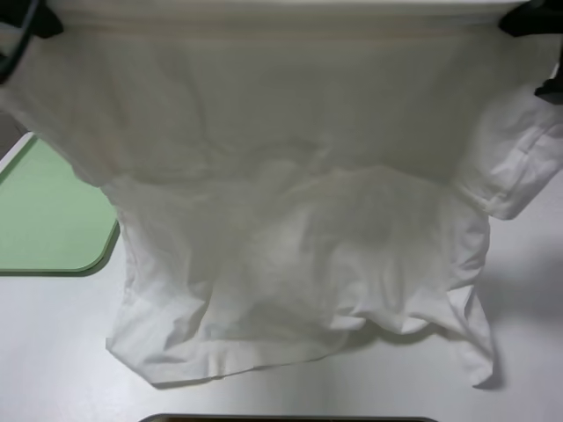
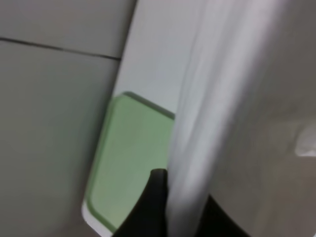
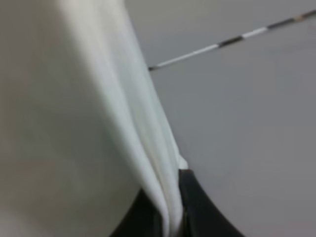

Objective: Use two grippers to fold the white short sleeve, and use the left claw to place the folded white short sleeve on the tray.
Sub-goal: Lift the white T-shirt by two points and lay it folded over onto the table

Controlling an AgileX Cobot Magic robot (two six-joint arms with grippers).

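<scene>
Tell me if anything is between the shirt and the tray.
Nothing visible is. The shirt hangs pinched in the left gripper and right gripper, right beside the tray. The tray's visible part is bare, and the cloth hides one corner from view.

The left end effector (image 2: 183, 210) grips the white short sleeve (image 2: 242, 113), black jaws pinched tight on a fold. The cloth hangs in long, soft pleats. Past it, the light-green tray (image 2: 131, 163) lies on the white surface (image 2: 155, 54), close to its edge, with grey floor (image 2: 49, 138) beyond, crossed by a dark seam.
</scene>
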